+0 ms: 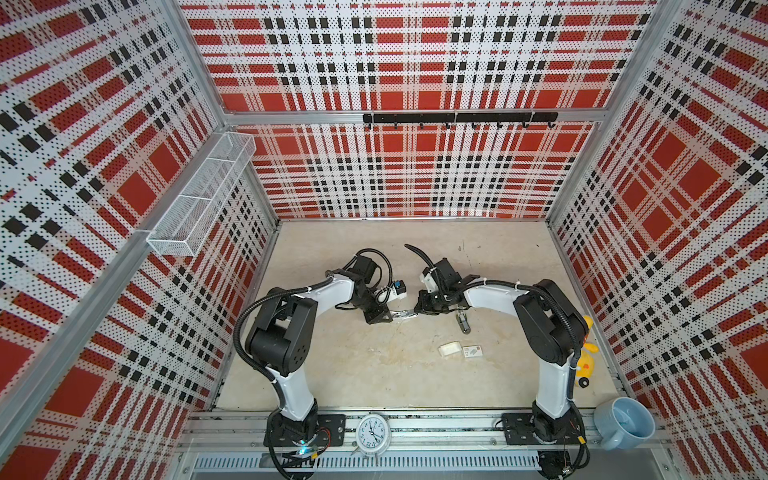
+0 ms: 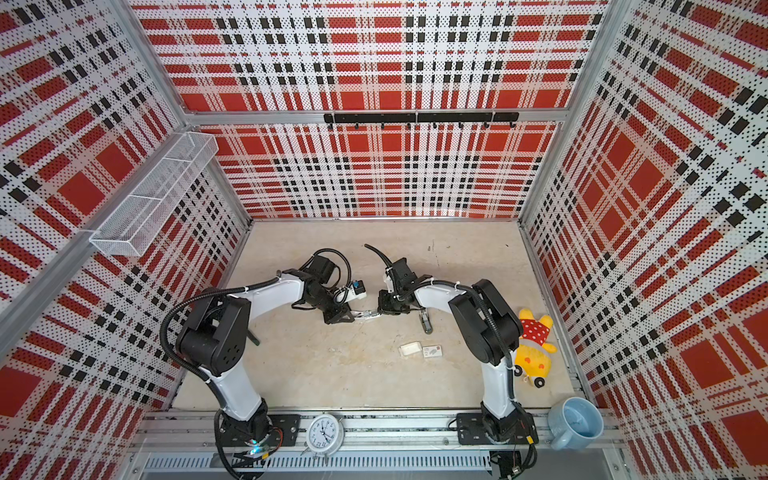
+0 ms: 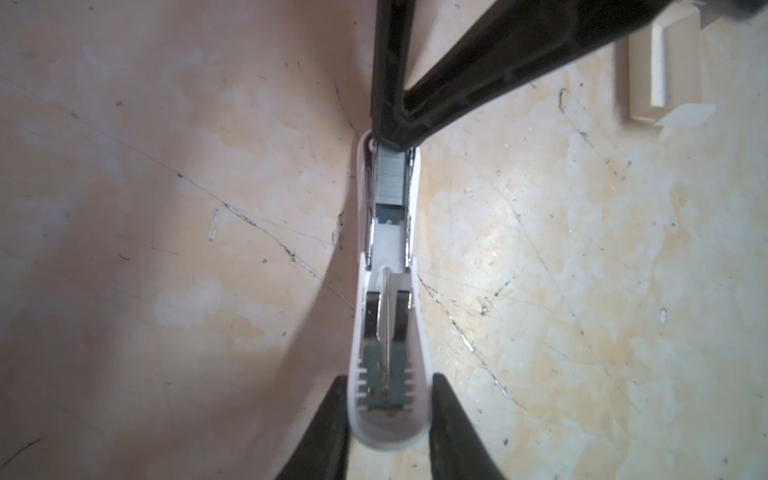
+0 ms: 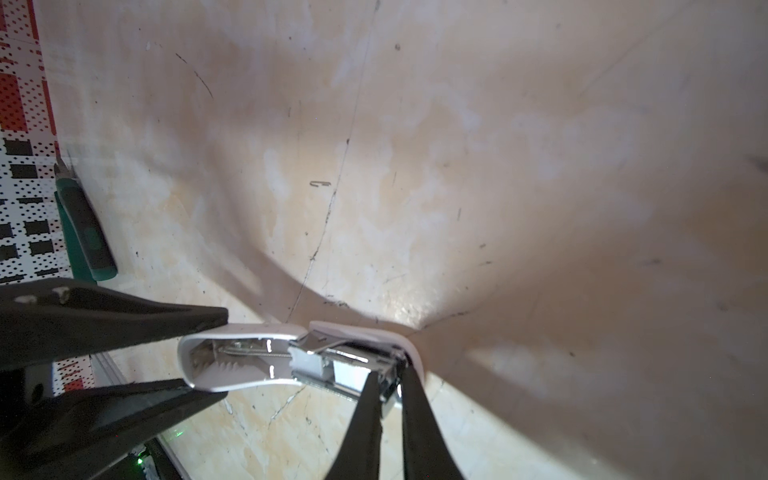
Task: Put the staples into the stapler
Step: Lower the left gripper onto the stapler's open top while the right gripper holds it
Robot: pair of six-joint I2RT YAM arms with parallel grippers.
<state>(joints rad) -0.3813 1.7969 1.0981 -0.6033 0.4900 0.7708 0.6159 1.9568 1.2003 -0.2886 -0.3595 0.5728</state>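
Stapler (image 1: 405, 314) is open btwn both arms, mid-table. L gripper (image 3: 390, 379) is clamping its white rear shell. R gripper (image 4: 390, 376) is sitting nearly closed at the channel's front end; can't tell if it's pinching anything. Staples (image 3: 390, 178) are lying in that channel, right under R's tips. Table (image 1: 374, 382) is showing beige, stained, scratched all over, w/ one loose staple (image 4: 320, 183) on it. White tray (image 1: 449, 348) and box (image 1: 473, 351) are lying side by side nearer the arm bases. Plaid perforated walls (image 1: 415, 62) are closing in three sides, w/ basket (image 1: 199, 195) on the left one and hook rail (image 1: 459, 117) at back.
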